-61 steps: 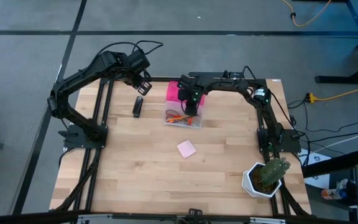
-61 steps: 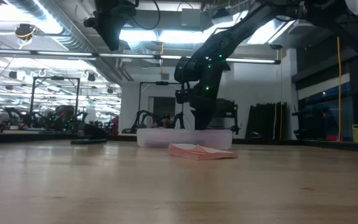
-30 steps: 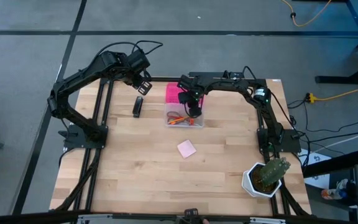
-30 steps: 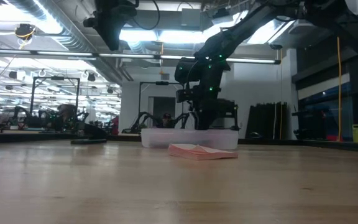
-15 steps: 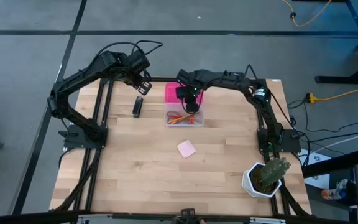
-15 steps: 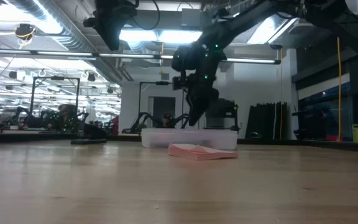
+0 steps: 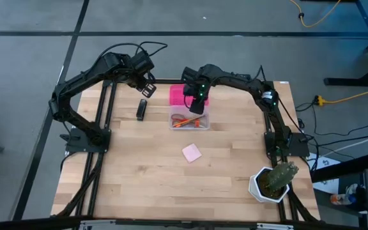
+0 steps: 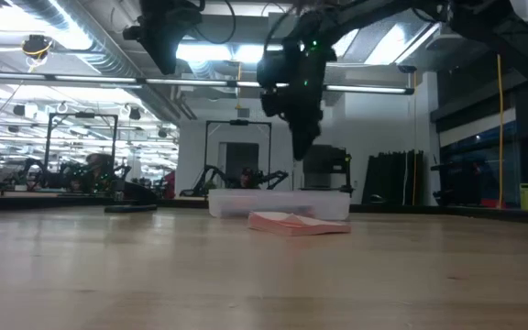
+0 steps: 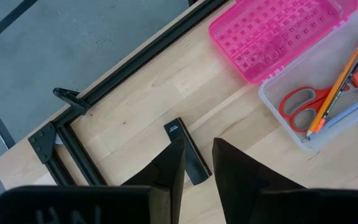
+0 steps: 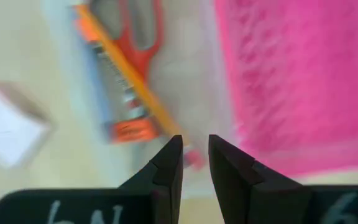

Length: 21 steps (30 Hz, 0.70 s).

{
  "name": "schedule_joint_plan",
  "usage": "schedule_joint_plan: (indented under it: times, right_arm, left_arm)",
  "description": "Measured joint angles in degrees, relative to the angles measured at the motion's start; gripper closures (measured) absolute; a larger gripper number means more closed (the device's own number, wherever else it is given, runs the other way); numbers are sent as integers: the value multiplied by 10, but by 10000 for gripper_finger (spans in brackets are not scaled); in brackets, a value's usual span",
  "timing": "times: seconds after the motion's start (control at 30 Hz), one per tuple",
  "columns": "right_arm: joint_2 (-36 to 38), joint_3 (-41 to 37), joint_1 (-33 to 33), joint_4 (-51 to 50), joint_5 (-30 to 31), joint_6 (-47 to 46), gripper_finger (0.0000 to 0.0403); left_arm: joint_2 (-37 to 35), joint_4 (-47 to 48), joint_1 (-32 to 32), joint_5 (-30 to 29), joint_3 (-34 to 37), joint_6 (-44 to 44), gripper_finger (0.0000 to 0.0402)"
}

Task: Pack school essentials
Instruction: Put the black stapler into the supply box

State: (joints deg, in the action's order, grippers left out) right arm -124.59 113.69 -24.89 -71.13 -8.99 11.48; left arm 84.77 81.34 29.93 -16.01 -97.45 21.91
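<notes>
The clear box (image 7: 198, 124) stands on the table with its pink lid (image 7: 177, 94) beside it on the far side. In the box lie the red-handled scissors (image 9: 300, 102), the orange pencil (image 9: 339, 84), slim pens (image 9: 347, 111) and an orange-red piece (image 10: 129, 130). The black oblong item (image 7: 142, 110) lies flat on the table left of the box. The pink notepad (image 7: 191, 152) lies nearer. My right gripper (image 7: 197, 105) hangs above the box with a narrow gap between its fingers, holding nothing. My left gripper (image 7: 147, 86) waits high above the black item, narrowly open.
A cactus in a white pot (image 7: 273, 181) stands at the table's near right corner. The black table frame (image 9: 73, 102) runs along the far left edge. Bare wood lies around the notepad and toward the near edge.
My right gripper has risen out of the clear box, from low among the items to well above its rim, drifting a little toward the far edge. The items stay in the box. My left arm has kept still.
</notes>
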Motion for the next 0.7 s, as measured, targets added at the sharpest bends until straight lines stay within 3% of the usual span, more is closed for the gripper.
schedule_joint_plan:
  times: [0.17,0.33,0.5,0.7]
  right_arm:
    - [22,23,16,-103,-58,-66,324]
    - [74,21,46,-179,-66,-69,324]
    - [151,-23,81,-148,-68,-82,324]
    - [293,-167,118,-69,-68,-174,324]
  left_arm:
    - [0,0,0,0,0,0,326]
    - [0,0,0,0,0,0,326]
    - [0,0,0,0,0,0,326]
    - [0,0,0,0,0,0,326]
